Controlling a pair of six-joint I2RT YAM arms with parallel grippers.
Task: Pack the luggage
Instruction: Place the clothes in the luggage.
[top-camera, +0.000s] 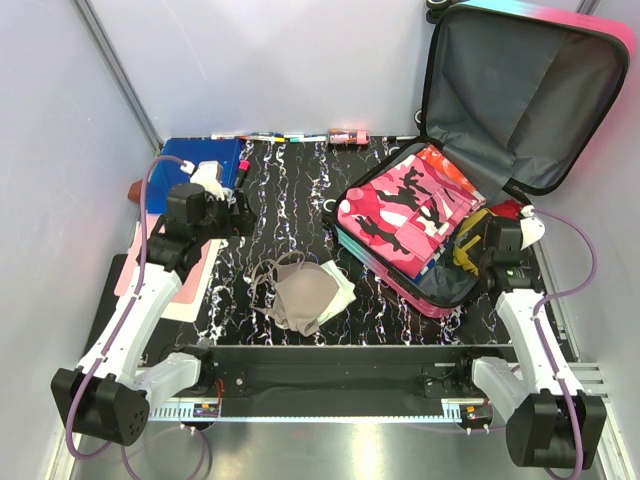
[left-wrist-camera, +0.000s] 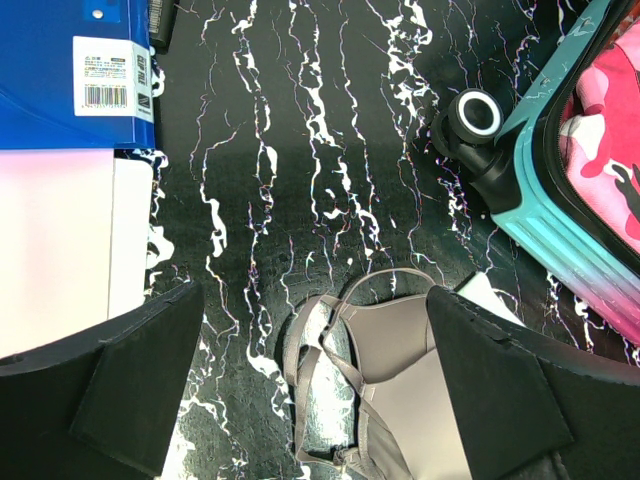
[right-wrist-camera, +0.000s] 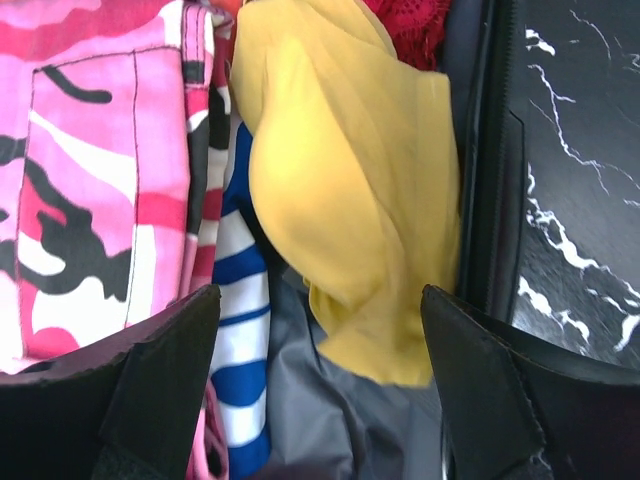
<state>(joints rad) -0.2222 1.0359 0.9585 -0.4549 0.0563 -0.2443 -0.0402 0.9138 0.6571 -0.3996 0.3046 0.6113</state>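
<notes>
The luggage (top-camera: 440, 292) lies open at the right of the table, its grey-lined lid (top-camera: 520, 90) standing up. A pink camouflage garment (top-camera: 400, 215), a yellow cloth (right-wrist-camera: 350, 190) and a blue-striped piece (right-wrist-camera: 235, 300) lie in it. My right gripper (top-camera: 478, 245) hovers over the case's right side. In the right wrist view this gripper (right-wrist-camera: 320, 300) is open, the yellow cloth lying loose between its fingers on the grey lining (right-wrist-camera: 340, 420). My left gripper (top-camera: 243, 215) is open above the table. In the left wrist view a beige bra (left-wrist-camera: 410, 370) lies under that gripper (left-wrist-camera: 315, 310), apart from its fingers.
A blue folder (top-camera: 200, 160) and pink and white sheets (left-wrist-camera: 60, 250) lie at the left. Markers and a small can (top-camera: 350, 136) line the table's far edge. A white-green cloth (top-camera: 340, 285) lies under the bra. The case's wheel (left-wrist-camera: 478, 113) faces the table's middle.
</notes>
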